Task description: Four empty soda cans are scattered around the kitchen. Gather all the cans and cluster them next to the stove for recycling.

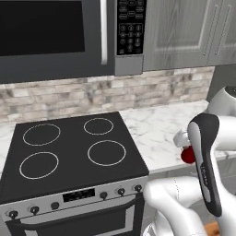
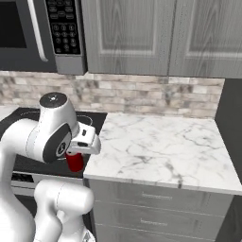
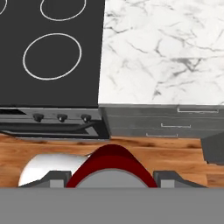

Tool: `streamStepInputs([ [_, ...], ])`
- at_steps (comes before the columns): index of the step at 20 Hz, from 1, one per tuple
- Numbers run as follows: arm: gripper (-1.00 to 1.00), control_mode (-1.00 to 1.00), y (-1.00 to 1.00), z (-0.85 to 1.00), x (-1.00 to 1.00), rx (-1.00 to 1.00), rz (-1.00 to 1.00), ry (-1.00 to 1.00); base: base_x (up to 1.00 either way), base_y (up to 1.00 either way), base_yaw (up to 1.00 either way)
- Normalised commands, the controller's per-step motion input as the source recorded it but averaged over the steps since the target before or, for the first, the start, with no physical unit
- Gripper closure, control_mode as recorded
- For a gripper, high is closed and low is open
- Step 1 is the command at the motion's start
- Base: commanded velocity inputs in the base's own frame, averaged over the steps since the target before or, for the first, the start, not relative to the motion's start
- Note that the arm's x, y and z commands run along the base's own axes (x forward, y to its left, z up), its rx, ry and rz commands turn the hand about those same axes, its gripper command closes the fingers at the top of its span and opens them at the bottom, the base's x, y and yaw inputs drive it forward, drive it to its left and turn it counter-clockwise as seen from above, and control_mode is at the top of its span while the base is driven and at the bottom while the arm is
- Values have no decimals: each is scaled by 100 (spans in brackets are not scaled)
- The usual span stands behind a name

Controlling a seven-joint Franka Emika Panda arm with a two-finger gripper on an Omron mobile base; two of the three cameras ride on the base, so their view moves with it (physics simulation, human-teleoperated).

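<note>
Red can (image 3: 112,168) pinched between jaws of gripper (image 3: 112,181), held high off front edge of marble counter (image 1: 159,133), beside stove (image 1: 69,147) (likely carried upright for setting down on counter next to cooktop).

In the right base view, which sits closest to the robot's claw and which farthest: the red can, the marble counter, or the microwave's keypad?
1. The red can, held in the gripper, in front of the stove's right edge.
2. The marble counter, just right of it.
3. The microwave keypad, high up at the upper left.
</note>
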Motion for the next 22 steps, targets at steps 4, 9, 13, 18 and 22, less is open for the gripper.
streamStepInputs([
  [4,100,-100,0,-7,35,0,0,0,0,0,0],
  [9,100,-100,1,-35,30,-2,4,-2,0,0,0],
  [13,100,-100,5,-26,38,-1,3,-1,0,0,0],
  [18,100,-100,6,-2,34,-1,2,-1,0,0,0],
  [22,100,-100,4,-1,34,-1,1,0,0,0,0],
])
